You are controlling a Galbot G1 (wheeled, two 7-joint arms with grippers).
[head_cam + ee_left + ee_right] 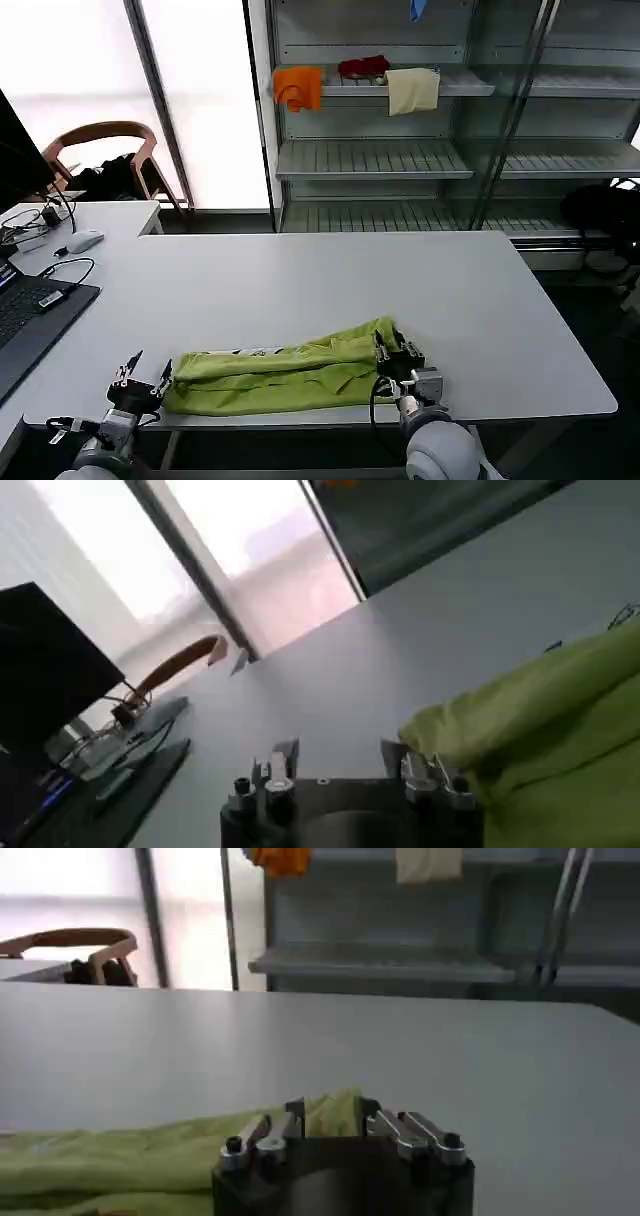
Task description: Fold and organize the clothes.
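Observation:
The clothes are one lime yellow-green T-shirt [280, 375], lying as a long folded band along the front edge of the white table [330, 280]. A strip of white print [250, 351] shows on its top fold. My left gripper [147, 372] is open at the shirt's left end. In the left wrist view the left gripper [340, 750] has bare table between its fingers and the shirt [540, 730] lies against one finger. My right gripper [396, 348] is open at the shirt's right end. In the right wrist view the right gripper [331, 1110] has the shirt [120, 1158] bunched between its fingers.
A laptop [30, 315], a mouse [85, 240] and cables lie on the table's left part. A wooden chair [105, 150] stands behind. Metal shelving at the back holds an orange cloth [298, 87], a dark red cloth [362, 67] and a cream cloth [412, 90].

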